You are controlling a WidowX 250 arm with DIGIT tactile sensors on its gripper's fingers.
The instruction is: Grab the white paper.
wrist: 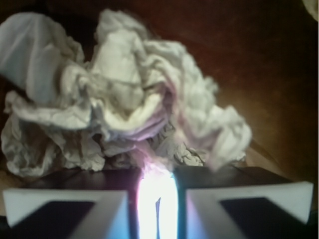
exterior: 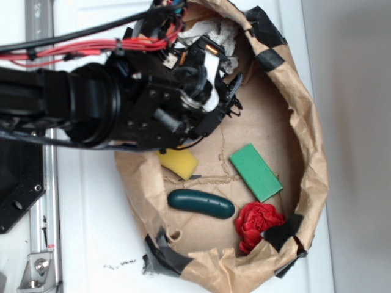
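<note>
A WidowX arm reaches in from the left of the exterior view, its claw (exterior: 214, 52) lowered onto the white paper (exterior: 211, 30) at the top of a brown paper sheet (exterior: 269, 131) whose edges are turned up like a shallow bowl. The sheet, patched with black tape (exterior: 269, 58) along its rim, lies on a white counter (exterior: 91, 232). The white paper sits against the sheet's raised wall and is mostly hidden behind the arm's black body and red wiring (exterior: 79, 47) in that view.

From the wrist camera, the white paper (wrist: 124, 94) fills most of the frame, a ruffled wad just beyond the claw (wrist: 157, 199). The two fingers (wrist: 65, 209) are drawn nearly together, only a narrow bright slit between them, and a fold of the paper appears to run into that slit, though glare hides the contact.

Lower on the sheet lie a yellow sponge (exterior: 179, 162), partly under the arm, a green block (exterior: 256, 172) to its right, a dark green oblong object (exterior: 201, 204) below both, and a red crumpled wad (exterior: 256, 223) at the lower right, near another strip of tape.
</note>
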